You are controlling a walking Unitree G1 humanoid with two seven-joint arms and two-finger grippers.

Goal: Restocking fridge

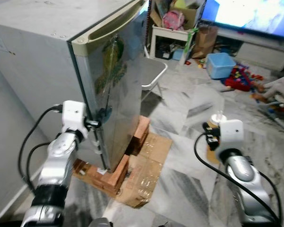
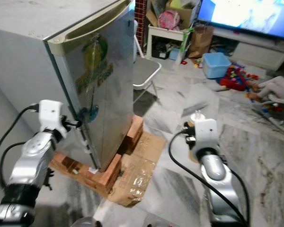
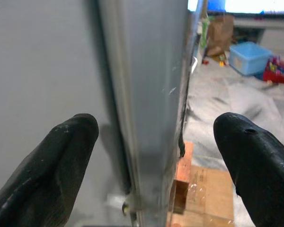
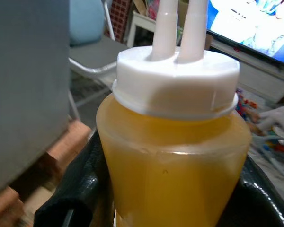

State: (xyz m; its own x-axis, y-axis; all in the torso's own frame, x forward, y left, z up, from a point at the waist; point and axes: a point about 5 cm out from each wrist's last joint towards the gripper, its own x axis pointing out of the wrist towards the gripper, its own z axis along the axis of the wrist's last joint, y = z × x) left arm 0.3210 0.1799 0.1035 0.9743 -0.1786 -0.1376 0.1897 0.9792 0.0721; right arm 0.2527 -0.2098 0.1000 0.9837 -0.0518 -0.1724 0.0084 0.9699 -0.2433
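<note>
Meanwhile left fingers (image 3: 61, 165) straddle fridge door (image 1: 118, 90) edge.

No lettering can be read

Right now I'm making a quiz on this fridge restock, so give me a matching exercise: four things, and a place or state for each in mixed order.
Things:
1. fridge
2. squeeze bottle
3. left gripper
4. blue bin

Places or states:
A. held in the right gripper
B. on the floor near the TV
C. raised on bricks, door shut
D. jaws open at the door's edge

Pairs: 1-C, 2-A, 3-D, 4-B
</note>
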